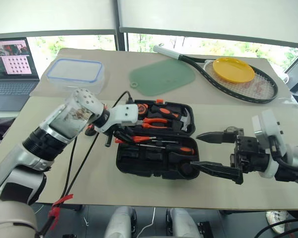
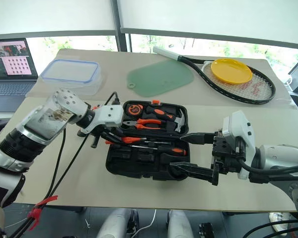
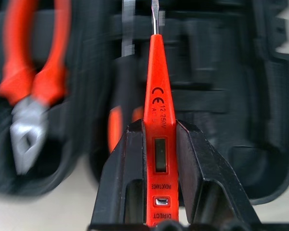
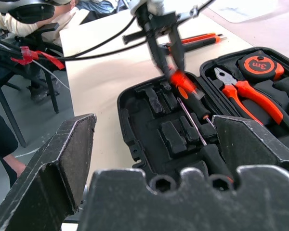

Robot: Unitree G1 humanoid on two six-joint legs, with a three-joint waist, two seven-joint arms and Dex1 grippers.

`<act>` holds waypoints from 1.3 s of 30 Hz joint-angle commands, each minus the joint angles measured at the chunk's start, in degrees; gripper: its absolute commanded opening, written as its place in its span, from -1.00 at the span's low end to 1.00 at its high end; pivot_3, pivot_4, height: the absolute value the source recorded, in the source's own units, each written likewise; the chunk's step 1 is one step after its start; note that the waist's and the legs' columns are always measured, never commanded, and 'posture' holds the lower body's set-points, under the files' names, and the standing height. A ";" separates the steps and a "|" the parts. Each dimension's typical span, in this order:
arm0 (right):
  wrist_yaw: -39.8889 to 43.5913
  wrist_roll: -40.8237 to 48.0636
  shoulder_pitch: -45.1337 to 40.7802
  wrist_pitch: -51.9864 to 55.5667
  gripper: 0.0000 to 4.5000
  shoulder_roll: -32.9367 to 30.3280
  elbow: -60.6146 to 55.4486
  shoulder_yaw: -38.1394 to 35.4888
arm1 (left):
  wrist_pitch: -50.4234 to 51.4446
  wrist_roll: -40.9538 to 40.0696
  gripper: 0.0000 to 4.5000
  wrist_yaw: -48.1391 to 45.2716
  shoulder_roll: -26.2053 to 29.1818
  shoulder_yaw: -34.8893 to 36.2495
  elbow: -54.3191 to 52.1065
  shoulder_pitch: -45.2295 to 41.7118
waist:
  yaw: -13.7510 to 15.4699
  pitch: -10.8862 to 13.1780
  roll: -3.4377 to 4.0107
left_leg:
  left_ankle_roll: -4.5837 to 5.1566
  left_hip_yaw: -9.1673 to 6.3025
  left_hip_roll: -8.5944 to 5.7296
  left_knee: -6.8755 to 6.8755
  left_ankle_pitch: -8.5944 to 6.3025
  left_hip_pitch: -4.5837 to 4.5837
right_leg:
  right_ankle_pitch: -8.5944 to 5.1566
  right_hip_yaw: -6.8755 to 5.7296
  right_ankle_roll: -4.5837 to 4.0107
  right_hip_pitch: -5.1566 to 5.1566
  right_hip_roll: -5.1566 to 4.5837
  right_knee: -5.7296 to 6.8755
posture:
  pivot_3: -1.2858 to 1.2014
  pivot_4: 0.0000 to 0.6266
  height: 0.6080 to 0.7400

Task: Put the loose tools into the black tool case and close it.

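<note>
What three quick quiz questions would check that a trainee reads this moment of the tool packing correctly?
1. True or false: the black tool case is already closed.
2. Multiple choice: what is the left end effector gripping? A) pliers B) the tester screwdriver C) a tape measure
3. Fill in the blank: the right end effector, beside the case, has its fingers ____ and holds nothing.

Key: 1 false, the case lies open on the table. 2 B. 3 open.
</note>
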 commanded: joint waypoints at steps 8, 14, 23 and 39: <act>-3.53 1.98 1.46 -1.69 1.00 -0.04 -2.33 -2.20 | 4.89 6.63 -0.80 -2.23 -4.98 -4.27 -1.03 -0.82 | 0.07 0.00 0.00 | 0.09 -0.07 0.05 0.26 -0.06 -0.08 | -0.01 0.00 0.05 0.01 -0.01 0.07 | 0.03 -0.52 0.98; -4.59 2.05 1.74 -2.00 1.00 0.24 -2.87 -1.61 | 7.12 9.02 -0.80 -0.98 -8.54 -4.57 1.82 -0.99 | 0.15 0.00 0.00 | 0.12 -0.10 0.04 0.31 -0.07 -0.08 | -0.01 -0.01 0.07 0.04 -0.02 0.08 | 0.03 -0.52 0.98; -5.69 2.29 1.34 -2.27 1.00 0.50 -2.55 -1.30 | 6.93 10.23 -0.80 -3.14 -7.67 -4.56 1.70 -0.13 | 0.04 0.00 0.00 | 0.13 -0.11 0.05 0.32 -0.08 -0.08 | -0.01 0.00 0.07 0.03 -0.02 0.10 | 0.03 -0.52 0.98; -5.85 1.76 0.92 -1.87 1.00 0.73 -0.53 -0.62 | 10.98 -6.66 0.63 -3.29 -4.77 16.41 -2.88 3.95 | -0.23 0.00 0.01 | 0.13 -0.12 0.07 0.35 -0.08 -0.08 | -0.02 -0.01 0.10 0.04 -0.04 0.12 | 0.03 -0.52 0.98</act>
